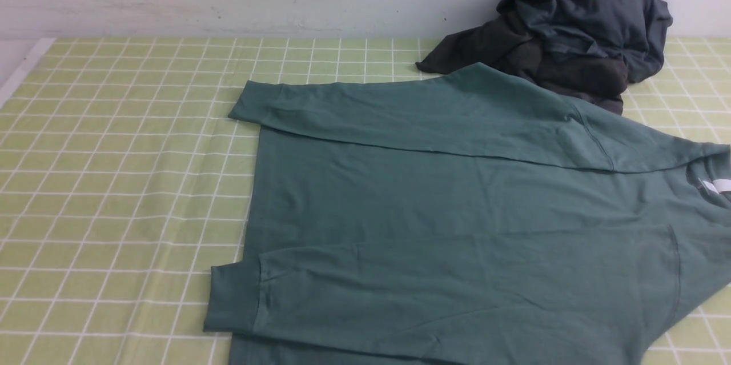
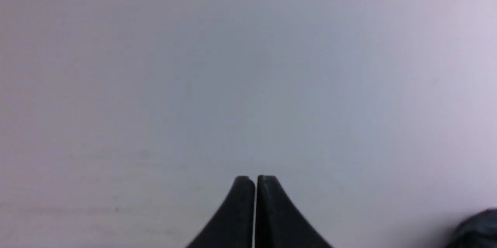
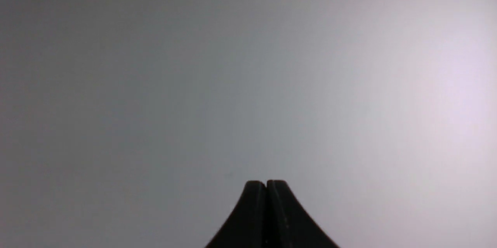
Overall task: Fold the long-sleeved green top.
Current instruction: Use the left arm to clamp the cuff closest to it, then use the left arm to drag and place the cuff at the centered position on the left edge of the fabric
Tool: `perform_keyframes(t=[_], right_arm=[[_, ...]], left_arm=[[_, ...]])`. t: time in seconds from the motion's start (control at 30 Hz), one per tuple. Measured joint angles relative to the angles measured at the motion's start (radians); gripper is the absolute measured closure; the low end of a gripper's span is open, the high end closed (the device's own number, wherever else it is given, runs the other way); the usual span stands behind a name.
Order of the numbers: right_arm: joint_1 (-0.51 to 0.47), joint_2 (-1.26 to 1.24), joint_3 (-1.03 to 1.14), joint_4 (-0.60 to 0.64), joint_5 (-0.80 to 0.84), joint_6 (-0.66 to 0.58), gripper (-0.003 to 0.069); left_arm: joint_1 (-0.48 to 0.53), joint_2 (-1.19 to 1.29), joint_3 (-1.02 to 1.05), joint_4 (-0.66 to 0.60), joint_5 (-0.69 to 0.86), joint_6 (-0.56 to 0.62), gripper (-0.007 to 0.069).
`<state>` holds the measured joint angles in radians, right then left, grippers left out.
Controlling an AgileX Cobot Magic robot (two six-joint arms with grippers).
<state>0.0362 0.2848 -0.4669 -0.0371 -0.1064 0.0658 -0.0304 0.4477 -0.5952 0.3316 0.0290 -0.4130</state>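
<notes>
- Front view is showing the green long-sleeved top (image 1: 457, 222) lying flat on the green checked tablecloth (image 1: 114, 182), with its white neck label (image 1: 717, 186) toward the robot's right and its hem edge toward the left.
- Both sleeves are lying across the body. The far sleeve (image 1: 400, 119) is slanting along the far edge, and the near sleeve (image 1: 400, 291) is running along the near edge. Each cuff is reaching slightly past the hem.
- Neither arm is appearing in the front view. In the wrist views the left gripper (image 2: 255, 180) and the right gripper (image 3: 266, 184) are showing their jaws pressed together, holding nothing and pointing at a blank pale wall.
- With the sleeves in, the step in hand is looking like tucking the near sleeve's cuff further in over the body.
- Doing it well is meaning opening the left jaws before descending and taking the near cuff without the hem under it, so the body is not sliding along as the cuff travels.
- A heap of dark garments (image 1: 577, 28) is resting against the top's far shoulder, so the far arm is needing to stay clear of it.
</notes>
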Motion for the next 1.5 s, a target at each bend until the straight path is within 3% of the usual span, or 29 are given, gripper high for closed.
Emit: perform_keyframes(t=[0.17,0.23,0.27,0.3,0.43,0.5,0.63,0.73,0.77,0.9,1.0,1.17,1.2,1.3,1.5], right_arm=[[0.007,0.245,-0.09,0.022,0.419,-0.007,0.0669],[0.035,0.351,-0.116,0.095,0.649,-0.05,0.0669],[0.038,0.367,-0.117,0.102,0.665,-0.056,0.0669],[0.057,0.423,-0.121,0.155,0.763,-0.108,0.0669],[0.094,0.556,-0.125,0.243,0.904,-0.307,0.0669],[0.101,0.598,-0.126,0.272,0.912,-0.364,0.0669],[0.114,0.679,-0.127,0.376,0.847,-0.509,0.0669],[0.114,0.697,-0.127,0.418,0.818,-0.539,0.0669],[0.114,0.701,-0.127,0.447,0.813,-0.557,0.0669],[0.114,0.701,-0.127,0.488,0.813,-0.586,0.0669],[0.114,0.701,-0.127,0.506,0.813,-0.596,0.0669],[0.114,0.701,-0.127,0.535,0.813,-0.608,0.0669],[0.114,0.701,-0.127,0.542,0.813,-0.609,0.0669],[0.114,0.701,-0.127,0.544,0.813,-0.609,0.0669],[0.114,0.701,-0.127,0.545,0.813,-0.61,0.0669]], left_arm=[[-0.054,0.284,-0.041,0.018,0.155,-0.067,0.0627],[-0.149,0.428,-0.042,-0.01,0.289,-0.073,0.0627],[-0.159,0.428,-0.042,-0.013,0.289,-0.073,0.0627],[-0.236,0.511,-0.046,-0.043,0.364,-0.073,0.0627],[-0.373,0.713,-0.103,-0.105,0.529,-0.031,0.0627],[-0.39,0.782,-0.144,-0.132,0.601,-0.002,0.0624],[-0.361,0.998,-0.3,-0.24,0.772,0.171,0.0563],[-0.321,1.07,-0.363,-0.297,0.78,0.247,0.0504],[-0.289,1.116,-0.397,-0.332,0.771,0.289,0.0453],[-0.237,1.218,-0.436,-0.374,0.716,0.327,0.0346],[-0.228,1.292,-0.448,-0.374,0.679,0.333,0.0328],[-0.228,1.381,-0.467,-0.38,0.648,0.334,0.0399],[-0.228,1.394,-0.486,-0.386,0.652,0.336,0.0472],[-0.239,1.397,-0.518,-0.389,0.674,0.357,0.0574],[-0.309,1.324,-0.669,-0.381,0.765,0.413,0.0611]])
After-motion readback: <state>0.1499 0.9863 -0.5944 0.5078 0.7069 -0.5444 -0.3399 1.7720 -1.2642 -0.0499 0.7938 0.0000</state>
